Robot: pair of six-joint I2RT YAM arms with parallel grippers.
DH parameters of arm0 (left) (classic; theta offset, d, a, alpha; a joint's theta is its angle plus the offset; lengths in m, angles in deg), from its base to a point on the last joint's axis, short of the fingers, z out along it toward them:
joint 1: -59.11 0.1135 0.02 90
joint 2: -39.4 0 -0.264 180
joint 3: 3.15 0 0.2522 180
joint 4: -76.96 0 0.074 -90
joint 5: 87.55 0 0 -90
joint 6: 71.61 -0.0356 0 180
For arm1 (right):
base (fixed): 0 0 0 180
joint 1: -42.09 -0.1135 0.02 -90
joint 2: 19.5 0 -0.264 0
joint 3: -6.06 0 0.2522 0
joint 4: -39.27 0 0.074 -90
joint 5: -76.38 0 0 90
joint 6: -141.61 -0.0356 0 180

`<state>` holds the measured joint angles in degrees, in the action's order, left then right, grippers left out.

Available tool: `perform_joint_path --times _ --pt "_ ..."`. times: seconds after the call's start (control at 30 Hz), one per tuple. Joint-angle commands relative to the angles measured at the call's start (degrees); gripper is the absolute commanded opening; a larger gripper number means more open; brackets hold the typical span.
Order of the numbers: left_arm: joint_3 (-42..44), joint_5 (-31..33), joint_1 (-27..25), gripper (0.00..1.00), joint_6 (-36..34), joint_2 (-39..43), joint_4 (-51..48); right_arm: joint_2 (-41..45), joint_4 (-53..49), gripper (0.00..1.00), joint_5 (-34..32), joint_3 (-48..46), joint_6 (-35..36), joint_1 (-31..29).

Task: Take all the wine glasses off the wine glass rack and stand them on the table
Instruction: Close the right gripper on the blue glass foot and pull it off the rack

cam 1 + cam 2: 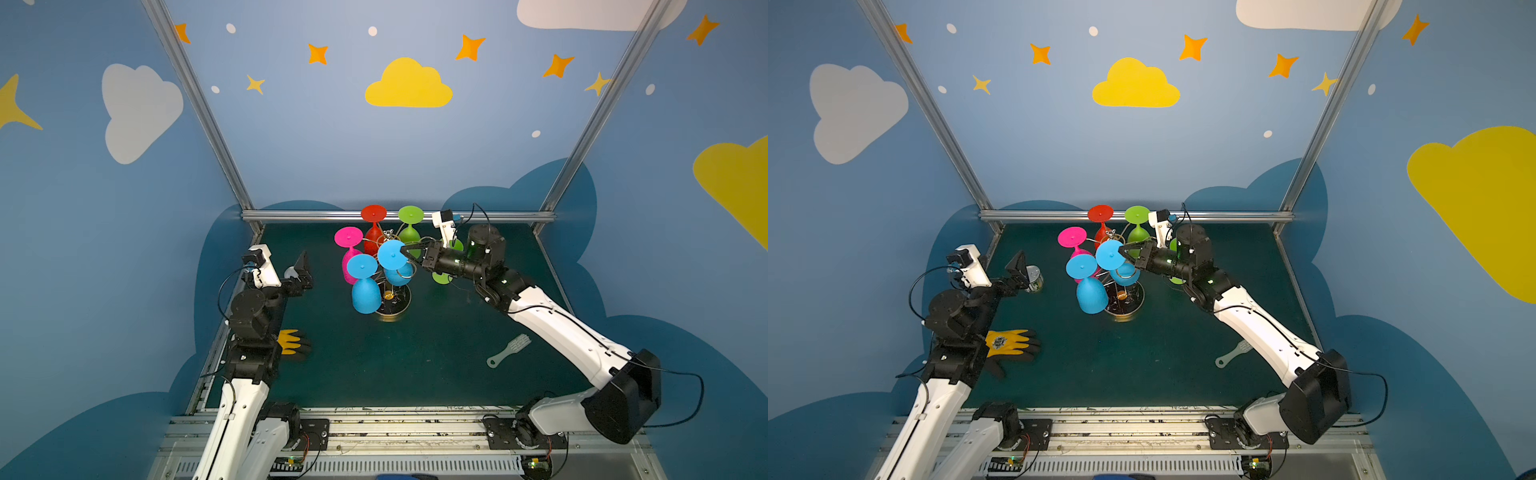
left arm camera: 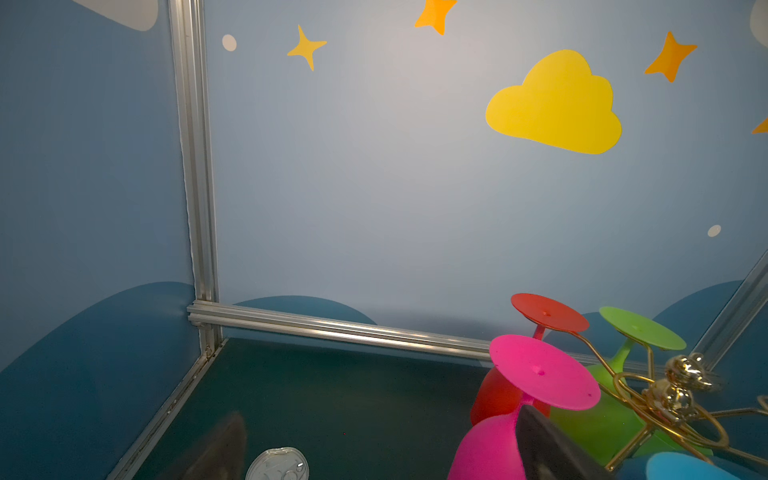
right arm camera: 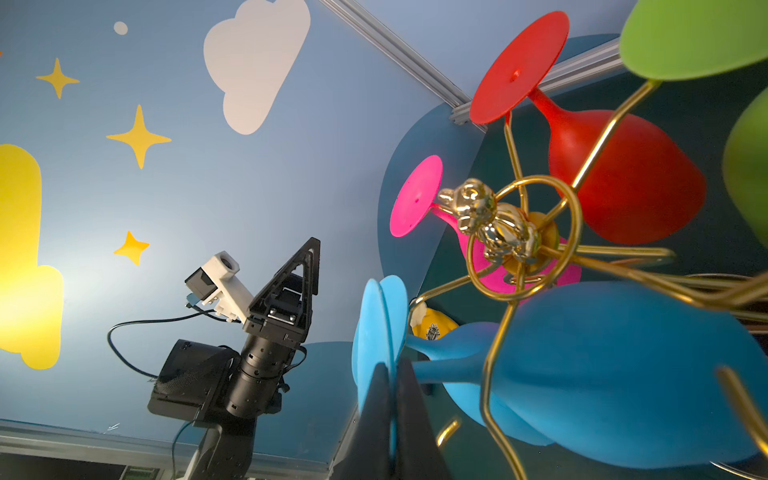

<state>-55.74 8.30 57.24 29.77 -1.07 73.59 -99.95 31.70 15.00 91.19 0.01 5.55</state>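
Observation:
The gold wire wine glass rack (image 1: 392,306) (image 1: 1124,305) stands mid-table, with several coloured wine glasses hanging upside down from its arms. My right gripper (image 1: 405,249) (image 1: 1124,250) (image 3: 392,370) is shut on the flat foot of a blue wine glass (image 1: 392,254) (image 1: 1109,254) (image 3: 380,324), whose stem still sits in a gold loop. A second blue glass (image 1: 365,291) hangs in front of it. The pink (image 1: 348,237), red (image 1: 373,214) and green (image 1: 410,215) glasses hang behind. My left gripper (image 1: 301,270) (image 1: 1019,270) (image 2: 386,453) is open and empty, left of the rack.
A small tin can (image 1: 1034,277) (image 2: 277,464) stands by the left gripper. A yellow-and-black glove (image 1: 1009,343) lies front left, and a pale hairbrush (image 1: 509,351) front right. Another green glass (image 1: 442,276) is partly hidden behind the right wrist. Metal frame rails and walls enclose the table.

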Motion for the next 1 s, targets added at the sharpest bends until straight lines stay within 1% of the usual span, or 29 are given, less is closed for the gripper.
perform_joint_path --times 0.0,0.3,0.6,0.97 --pt "0.3 0.0 0.4 0.99 -0.1 0.6 1.2 0.4 3.8 0.00 -0.2 1.2 0.5 0.2" --pt "0.3 0.0 0.4 0.99 -0.2 0.5 1.2 1.8 0.9 0.00 1.7 0.0 2.2 -0.3" --pt "0.4 0.0 0.4 0.99 -0.2 0.2 1.1 3.8 -6.1 0.00 3.1 -0.4 7.2 -1.6" --pt "0.3 0.0 0.4 0.99 -0.1 0.1 1.1 5.7 -13.7 0.00 2.6 -0.8 13.0 -3.4"
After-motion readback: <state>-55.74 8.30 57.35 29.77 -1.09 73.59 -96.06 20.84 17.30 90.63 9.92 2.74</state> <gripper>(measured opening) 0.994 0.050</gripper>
